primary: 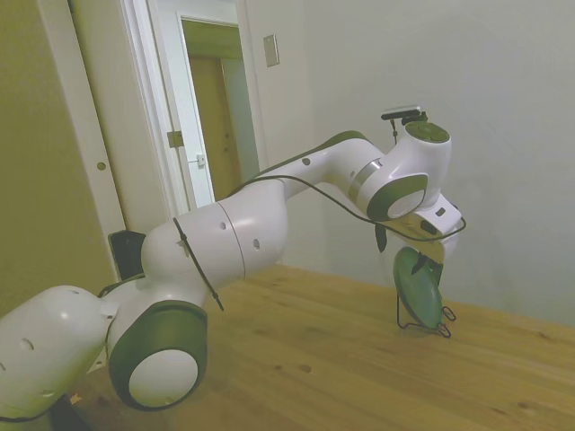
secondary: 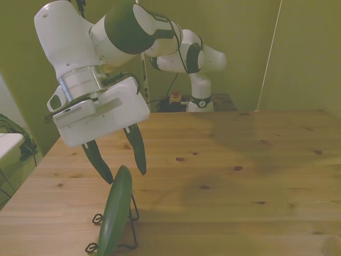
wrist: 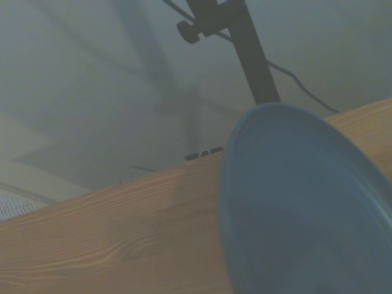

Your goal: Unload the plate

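Wooden table (secondary: 240,160) carries 1 black wire stand (secondary: 128,224), holding the plate (secondary: 116,210) upright.

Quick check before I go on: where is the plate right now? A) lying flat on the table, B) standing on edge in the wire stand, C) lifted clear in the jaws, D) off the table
B: the plate stands on edge in the wire stand, with the gripper open just above its top rim, not gripping it.
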Motion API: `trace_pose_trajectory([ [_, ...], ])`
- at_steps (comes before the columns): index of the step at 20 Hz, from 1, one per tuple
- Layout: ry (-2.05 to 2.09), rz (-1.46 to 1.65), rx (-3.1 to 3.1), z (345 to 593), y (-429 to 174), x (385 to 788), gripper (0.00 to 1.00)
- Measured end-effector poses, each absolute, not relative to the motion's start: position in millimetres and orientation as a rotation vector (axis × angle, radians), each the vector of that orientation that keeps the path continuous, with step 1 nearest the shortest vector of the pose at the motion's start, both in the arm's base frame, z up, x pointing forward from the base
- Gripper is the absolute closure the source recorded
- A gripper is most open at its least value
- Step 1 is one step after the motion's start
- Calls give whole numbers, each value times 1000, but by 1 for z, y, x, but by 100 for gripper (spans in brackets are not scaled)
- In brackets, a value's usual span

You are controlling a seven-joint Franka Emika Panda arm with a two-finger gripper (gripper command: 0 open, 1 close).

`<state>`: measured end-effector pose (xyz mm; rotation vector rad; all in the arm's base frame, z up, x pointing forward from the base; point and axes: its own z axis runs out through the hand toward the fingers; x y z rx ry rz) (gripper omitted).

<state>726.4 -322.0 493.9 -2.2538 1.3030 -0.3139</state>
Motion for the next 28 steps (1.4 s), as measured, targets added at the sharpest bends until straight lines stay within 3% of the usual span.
trace_pose_trajectory([
  [28, 1301, -309, -2240, 492, -326, 725, 100],
])
